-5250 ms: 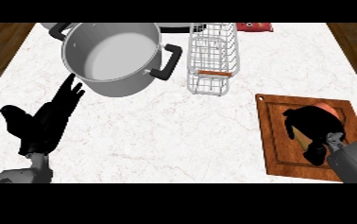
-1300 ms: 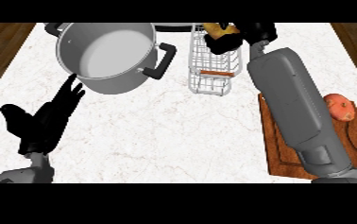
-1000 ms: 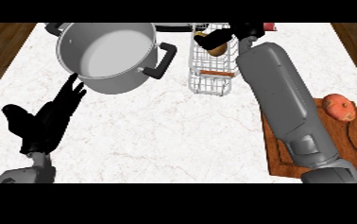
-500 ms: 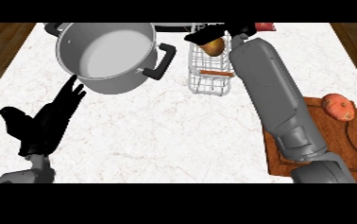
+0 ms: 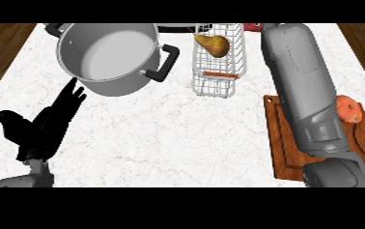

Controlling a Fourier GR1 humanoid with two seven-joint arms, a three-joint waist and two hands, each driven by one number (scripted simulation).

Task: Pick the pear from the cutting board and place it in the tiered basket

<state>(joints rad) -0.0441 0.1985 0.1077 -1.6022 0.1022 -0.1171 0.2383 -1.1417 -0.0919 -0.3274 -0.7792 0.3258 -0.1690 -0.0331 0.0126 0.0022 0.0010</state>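
The brownish-yellow pear point(image 5: 212, 45) lies in the upper tier of the white wire tiered basket point(image 5: 216, 85) at the back of the counter, with no hand on it. My right forearm point(image 5: 299, 78) reaches from the lower right up past the basket's right side, and its hand is cut off at the top of the view. The wooden cutting board point(image 5: 284, 143) lies at the right, partly under that arm. My left hand point(image 5: 43, 126) rests open at the lower left, fingers up.
A big steel pot point(image 5: 107, 56) with black handles stands left of the basket. A red round fruit point(image 5: 347, 108) sits on the cutting board's right side. A small red object point(image 5: 252, 26) peeks out behind the basket. Wooden floor shows beyond the counter's corners.
The pear, held by my right hand over the basket half a second ago, now lies in the top tier. The right hand has gone out of view; the left has not moved.
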